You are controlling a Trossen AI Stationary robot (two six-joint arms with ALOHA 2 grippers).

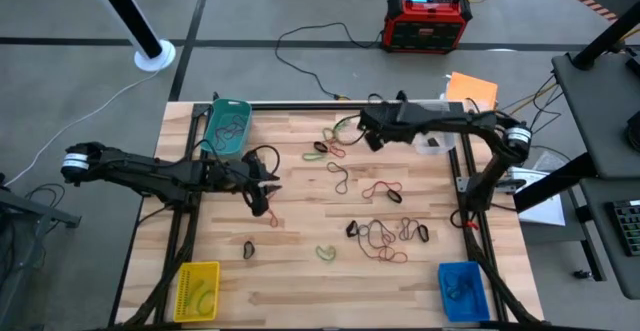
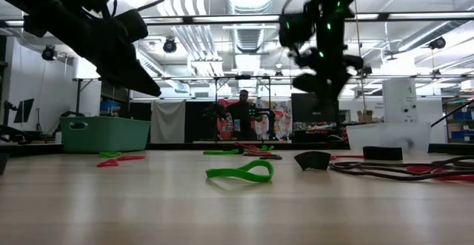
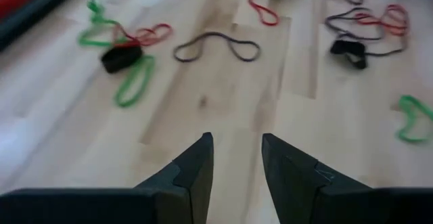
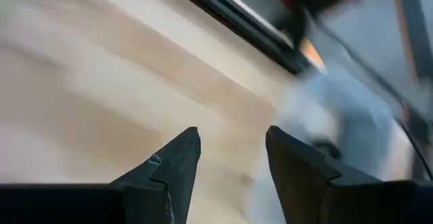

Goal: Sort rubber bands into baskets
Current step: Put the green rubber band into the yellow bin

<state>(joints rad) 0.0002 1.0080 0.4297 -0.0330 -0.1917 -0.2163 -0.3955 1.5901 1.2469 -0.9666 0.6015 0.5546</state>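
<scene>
High view, right tool (image 1: pixel 372 139): jaws apart, empty, near clear basket (image 1: pixel 432 139).
Left tool (image 1: pixel 268 184): part-open, empty.
Risk: snagging tangled rubber bands (image 1: pixel 380 233), lifting several colours together.

The bench (image 1: pixel 300 261) is pale wood in long glued planks, smooth with a soft satin sheen. The rubber bands (image 1: pixel 380 233) look like thin, matt, floppy rubber in red, green, black and brown. The baskets are plastic: a teal basket (image 1: pixel 228 123), a yellow basket (image 1: pixel 197 291) with a slotted wall, a blue basket (image 1: pixel 463 290) and a clear, cloudy basket (image 1: pixel 432 139). Both arms are dark and matt; the left pincer (image 3: pixel 237 176) and right pincer (image 4: pixel 233 176) have matt black, smooth, hard-looking fingers. The floor (image 1: pixel 300 11) is grey, smooth and dull.
</scene>
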